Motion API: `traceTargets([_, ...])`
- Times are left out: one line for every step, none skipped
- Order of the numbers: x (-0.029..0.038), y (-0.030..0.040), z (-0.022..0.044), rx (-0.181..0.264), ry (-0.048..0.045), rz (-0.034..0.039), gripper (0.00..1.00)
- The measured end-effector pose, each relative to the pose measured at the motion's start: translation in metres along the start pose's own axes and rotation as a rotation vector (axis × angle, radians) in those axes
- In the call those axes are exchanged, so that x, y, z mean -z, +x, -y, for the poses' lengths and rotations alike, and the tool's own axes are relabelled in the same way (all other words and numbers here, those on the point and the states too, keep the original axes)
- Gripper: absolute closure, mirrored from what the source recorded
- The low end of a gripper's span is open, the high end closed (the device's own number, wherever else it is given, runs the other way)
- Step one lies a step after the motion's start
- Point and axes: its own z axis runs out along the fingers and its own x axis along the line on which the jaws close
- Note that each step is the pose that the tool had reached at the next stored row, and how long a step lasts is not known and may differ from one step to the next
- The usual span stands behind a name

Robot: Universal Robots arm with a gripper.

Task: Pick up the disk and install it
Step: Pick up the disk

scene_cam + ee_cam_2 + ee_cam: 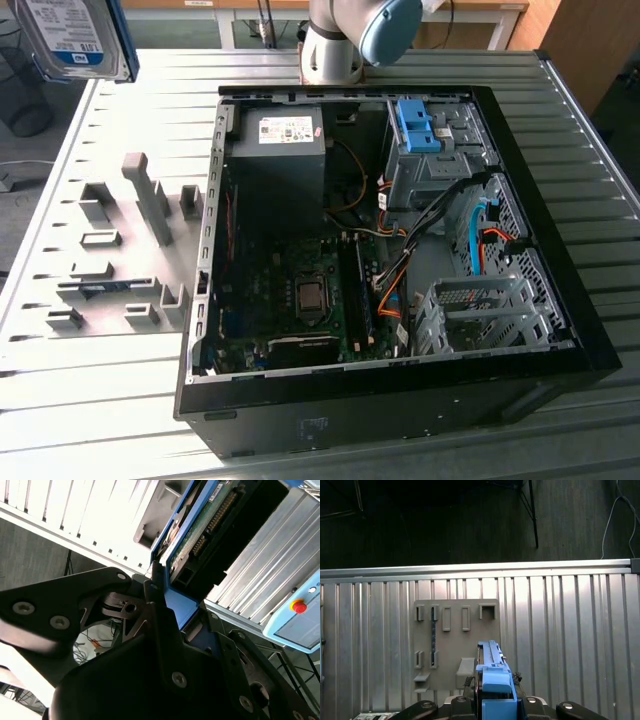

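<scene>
Disk in grip, up off the bench, not yet in the case.
Exterior view, L to R: disk (pixel 75 35) hangs high over the bench's (pixel 100 400) far corner at the exterior view's left, grey holder plate (pixel 130 260) below it, open PC case (pixel 560 250) mid-bench, drive cage (pixel 430 170) w/ blue bracket (pixel 415 125) near the case's far edge. In the first wrist view the gripper (pixel 496 705) fingers pinch the disk by its blue rail. Judgement: carry wants a firm clamp, disk kept square, well clear of the case wall.

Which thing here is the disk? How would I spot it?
Find the open black computer case on the slatted table, then look to the exterior view's top left. There the gripper holds the disk in the air: a flat silver slab with a blue-and-white label and blue rails, unlike the grey box with a white sticker inside the case.
</scene>
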Motion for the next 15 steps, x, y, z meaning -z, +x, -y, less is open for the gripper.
traceTargets([0.0010, 0.0000, -0.0001, 0.000, 0.0000, 0.0000, 0.64])
traceTargets([0.0010, 0.0000, -0.0001, 0.000, 0.0001, 0.0001, 0.64])
traceTargets([0.0010, 0.0000, -0.0001, 0.000, 0.0002, 0.0002, 0.64])
traceTargets([0.0010, 0.0000, -0.0001, 0.000, 0.0002, 0.0002, 0.64])
traceTargets([0.0011, 0.0000, -0.0001, 0.000, 0.0001, 0.0001, 0.64])
traceTargets([0.0012, 0.0000, -0.0001, 0.000, 0.0001, 0.0001, 0.64])
traceTargets([0.0012, 0.0000, -0.0001, 0.000, 0.0001, 0.0001, 0.64])
traceTargets([0.0012, 0.0000, 0.0001, 0.000, 0.0001, 0.0001, 0.64])
traceTargets([0.0012, 0.0000, 0.0007, 0.000, 0.0000, 0.0001, 0.64])
traceTargets([0.0012, 0.0000, 0.0015, 0.000, 0.0000, 0.0000, 0.64])
traceTargets([0.0013, -0.0001, 0.0026, 0.000, 0.0001, 0.0001, 0.64])
traceTargets([0.0013, -0.0002, 0.0038, 0.000, 0.0001, 0.0001, 0.64])
traceTargets([0.0014, -0.0003, 0.0050, 0.000, 0.0000, 0.0001, 0.64])
traceTargets([0.0014, -0.0003, 0.0063, 0.000, 0.0001, 0.0001, 0.64])
traceTargets([0.0015, -0.0004, 0.0075, 0.000, 0.0000, 0.0000, 0.64])
